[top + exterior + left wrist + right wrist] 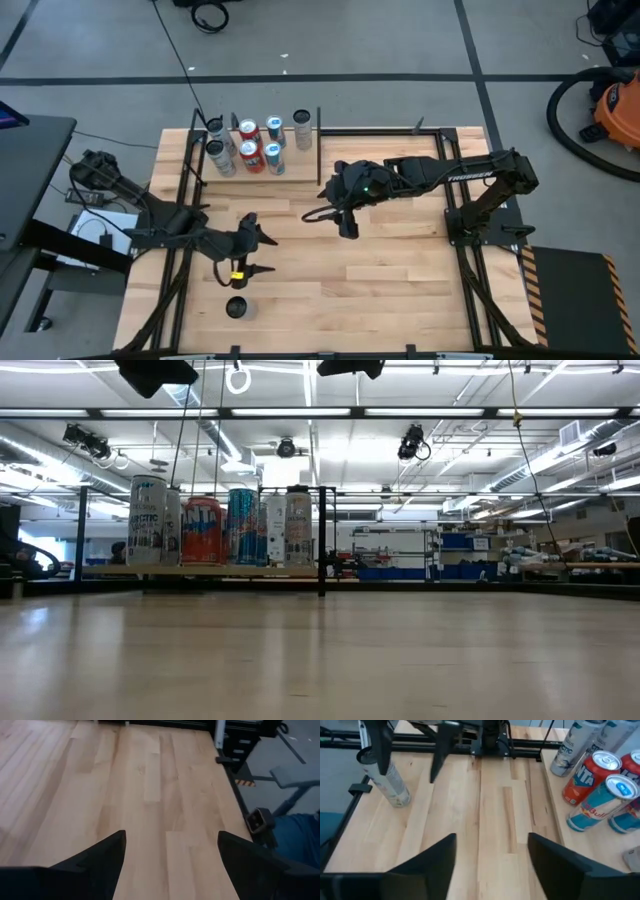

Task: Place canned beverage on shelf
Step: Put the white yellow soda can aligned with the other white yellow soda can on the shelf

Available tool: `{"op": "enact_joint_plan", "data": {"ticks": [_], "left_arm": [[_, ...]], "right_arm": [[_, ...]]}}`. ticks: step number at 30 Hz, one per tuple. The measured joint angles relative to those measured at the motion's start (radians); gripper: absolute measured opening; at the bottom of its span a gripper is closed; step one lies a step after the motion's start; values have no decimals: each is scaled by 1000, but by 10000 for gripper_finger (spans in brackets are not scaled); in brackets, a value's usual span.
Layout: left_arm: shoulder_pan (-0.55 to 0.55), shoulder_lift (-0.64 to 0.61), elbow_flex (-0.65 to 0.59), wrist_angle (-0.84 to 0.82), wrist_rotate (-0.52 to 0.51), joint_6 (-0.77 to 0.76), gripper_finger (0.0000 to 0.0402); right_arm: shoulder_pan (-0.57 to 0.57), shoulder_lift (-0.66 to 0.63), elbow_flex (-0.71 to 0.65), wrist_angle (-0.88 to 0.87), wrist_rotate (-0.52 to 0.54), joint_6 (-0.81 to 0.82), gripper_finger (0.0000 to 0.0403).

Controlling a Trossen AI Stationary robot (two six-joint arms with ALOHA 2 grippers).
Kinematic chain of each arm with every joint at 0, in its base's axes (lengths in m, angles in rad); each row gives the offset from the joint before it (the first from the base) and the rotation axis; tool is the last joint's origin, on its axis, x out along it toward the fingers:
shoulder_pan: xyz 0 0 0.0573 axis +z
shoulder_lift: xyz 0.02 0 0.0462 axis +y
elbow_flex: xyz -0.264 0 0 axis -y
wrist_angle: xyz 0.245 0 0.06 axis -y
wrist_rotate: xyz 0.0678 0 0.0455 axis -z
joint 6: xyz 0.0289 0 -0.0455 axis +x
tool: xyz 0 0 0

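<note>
7 cans (249, 146) on 1 shelf (290, 166), 1 can (236, 307) on the table, 2 arms

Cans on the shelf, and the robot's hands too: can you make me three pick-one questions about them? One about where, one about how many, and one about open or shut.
1. Where does the group of cans stand?
A. on the floor
B. on the shelf
C. inside a box

2. How many of the grouped cans are red?
A. two
B. five
C. none

3. How is the right gripper?
A. shut on a can
B. shut on a cloth
C. open and empty

Answers:
1. B: in the high view the group of cans stands on the shelf, at the table's far edge.
2. A: two red cans show among the silver and blue ones.
3. C: in the right wrist view the right gripper has its fingers apart, with only bare table between them.
</note>
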Motion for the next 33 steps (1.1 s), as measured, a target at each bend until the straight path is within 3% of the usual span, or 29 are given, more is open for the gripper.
{"op": "enact_joint_plan", "data": {"ticks": [9, 17, 20, 26, 33], "left_arm": [[65, 0, 0, 5, 0, 11, 315], [82, 0, 0, -7, -35, 11, 315], [18, -15, 0, -84, -165, -26, 315], [-197, -53, -1, -236, -420, -250, 315], [-419, -52, -1, -361, -555, -508, 315]], "right_arm": [[23, 0, 0, -1, 1, -59, 387], [23, 0, 0, -9, -8, 14, 376], [23, 0, 0, -14, -9, -10, 375], [23, 0, 0, -48, -12, -11, 377], [23, 0, 0, -51, -27, -10, 377]]}}
